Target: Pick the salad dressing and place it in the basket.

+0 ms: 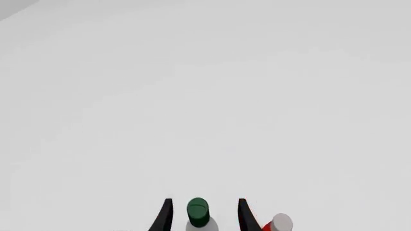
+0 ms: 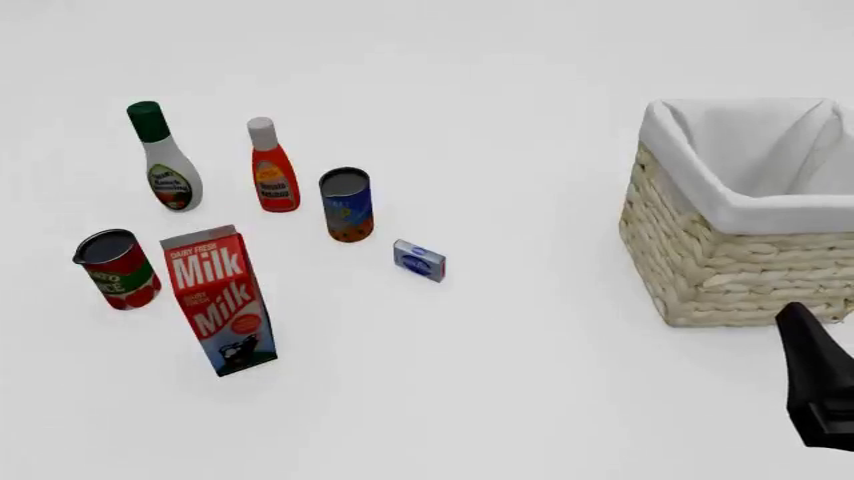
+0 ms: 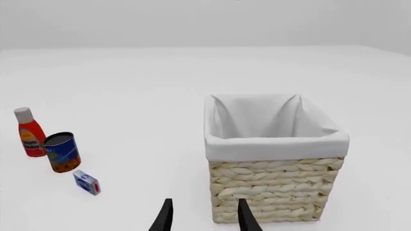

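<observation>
The salad dressing (image 2: 170, 165), a white bottle with a dark green cap, stands upright at the far left of the table. In the left wrist view its green cap (image 1: 198, 211) shows in line between the spread fingers of my left gripper (image 1: 204, 217), which is open and holds nothing; that arm is out of the front view. The wicker basket (image 2: 727, 255) with white lining sits at the right. My right gripper (image 3: 204, 217) is open, just short of the basket's (image 3: 276, 192) near wall. Only a dark part of the right gripper (image 2: 817, 385) shows in the front view.
A red bottle with a white cap (image 2: 274, 170) stands right of the dressing, then a blue can (image 2: 347, 205) and a small blue box (image 2: 419, 260). Nearer me are a red can (image 2: 118, 268) and a milk carton (image 2: 220, 298).
</observation>
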`<state>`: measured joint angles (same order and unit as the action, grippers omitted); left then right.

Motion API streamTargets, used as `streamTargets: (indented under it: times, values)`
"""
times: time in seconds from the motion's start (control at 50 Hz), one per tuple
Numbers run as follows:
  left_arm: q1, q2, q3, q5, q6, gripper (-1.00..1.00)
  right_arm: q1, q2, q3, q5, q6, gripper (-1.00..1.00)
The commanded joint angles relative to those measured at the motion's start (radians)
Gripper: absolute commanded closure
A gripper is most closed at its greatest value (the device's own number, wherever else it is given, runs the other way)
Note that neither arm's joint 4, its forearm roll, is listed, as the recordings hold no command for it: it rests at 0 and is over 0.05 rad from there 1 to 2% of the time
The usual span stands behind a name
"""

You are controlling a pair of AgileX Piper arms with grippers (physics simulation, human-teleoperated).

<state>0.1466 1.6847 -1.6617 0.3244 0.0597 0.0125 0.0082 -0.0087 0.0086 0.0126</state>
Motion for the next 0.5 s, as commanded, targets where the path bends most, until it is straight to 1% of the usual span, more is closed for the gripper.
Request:
streamTargets:
  times: [0.02, 0.12, 0.14, 0.22, 0.28, 0.3, 0.32, 0.5]
  values:
    - [0.019, 0.129, -0.149, 0.078, -0.027, -1.00, 0.002, -0.007, -0.007, 0.008, 0.006, -1.00]
    - [0.030, 0.167, -0.185, 0.094, -0.037, -1.00, 0.002, -0.007, -0.006, 0.008, 0.004, -1.00]
    - [0.033, 0.193, -0.210, 0.110, -0.065, -1.00, 0.004, -0.007, -0.005, 0.007, 0.006, -1.00]
    - [0.033, 0.219, -0.231, 0.113, -0.073, -1.00, 0.004, -0.008, -0.007, 0.006, 0.007, -1.00]
    - [0.034, 0.239, -0.238, 0.111, -0.066, -1.00, 0.005, -0.008, -0.004, 0.004, 0.009, -1.00]
    - [0.033, 0.252, -0.247, 0.117, -0.079, -1.00, 0.006, -0.008, -0.005, 0.004, 0.009, -1.00]
    - [0.034, 0.261, -0.252, 0.118, -0.076, -1.00, 0.006, -0.008, -0.005, 0.005, 0.009, -1.00]
    - [0.061, 0.328, -0.291, 0.122, -0.083, -1.00, 0.001, -0.008, -0.004, 0.006, 0.004, -1.00]
